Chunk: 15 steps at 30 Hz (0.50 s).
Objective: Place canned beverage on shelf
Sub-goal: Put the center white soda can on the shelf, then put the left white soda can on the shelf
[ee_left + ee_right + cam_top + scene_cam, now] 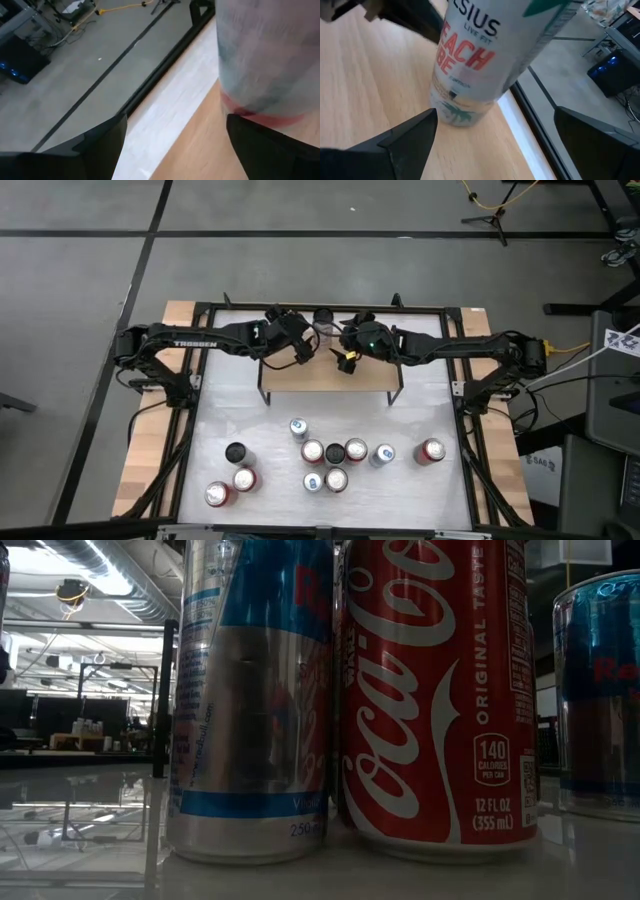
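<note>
A tall white can (pixel 323 318) with "CELSIUS" and red lettering (pixel 475 60) stands upright on its base on the light wood top of the shelf (pixel 330 378), near the shelf's far edge. My left gripper (pixel 306 337) is just to the can's left. It is open, and the can (pixel 265 55) stands beyond its fingertips, off to one side of the gap. My right gripper (pixel 340 342) is just to the can's right. It is also open, with the can ahead of its spread fingers (pixel 410 137).
Several more cans stand on the white table between the shelf and the near edge, among them a silver-blue one (pixel 250 700) and a red Coca-Cola one (pixel 435 690). A black frame (pixel 205 380) borders the table. The shelf's near half (pixel 330 385) is bare wood.
</note>
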Available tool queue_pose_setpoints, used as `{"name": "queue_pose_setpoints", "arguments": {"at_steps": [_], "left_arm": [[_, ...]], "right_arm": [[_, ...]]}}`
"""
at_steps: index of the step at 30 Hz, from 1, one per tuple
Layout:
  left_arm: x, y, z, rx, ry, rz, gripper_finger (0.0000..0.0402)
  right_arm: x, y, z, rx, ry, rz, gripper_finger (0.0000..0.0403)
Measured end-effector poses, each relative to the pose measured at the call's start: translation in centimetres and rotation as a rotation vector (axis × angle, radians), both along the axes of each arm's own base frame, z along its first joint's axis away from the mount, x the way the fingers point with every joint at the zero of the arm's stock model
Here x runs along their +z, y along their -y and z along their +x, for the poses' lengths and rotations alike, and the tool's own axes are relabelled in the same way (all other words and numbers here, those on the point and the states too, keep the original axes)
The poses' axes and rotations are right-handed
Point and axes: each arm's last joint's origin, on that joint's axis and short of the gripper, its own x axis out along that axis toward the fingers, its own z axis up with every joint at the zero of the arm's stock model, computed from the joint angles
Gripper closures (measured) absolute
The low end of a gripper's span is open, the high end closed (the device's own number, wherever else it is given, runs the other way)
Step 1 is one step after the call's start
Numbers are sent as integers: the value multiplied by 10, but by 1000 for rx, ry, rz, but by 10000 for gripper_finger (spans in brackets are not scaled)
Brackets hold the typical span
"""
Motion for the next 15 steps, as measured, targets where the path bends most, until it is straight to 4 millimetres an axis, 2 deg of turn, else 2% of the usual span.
{"name": "queue_pose_setpoints", "arguments": {"at_steps": [9, 15], "left_arm": [[-5, -1, 1, 10, -39, 20, 60], [7, 5, -6, 12, -21, 39, 60]], "right_arm": [[-3, 0, -2, -6, -33, 2, 11], [-3, -1, -4, -6, -56, 6, 11]]}}
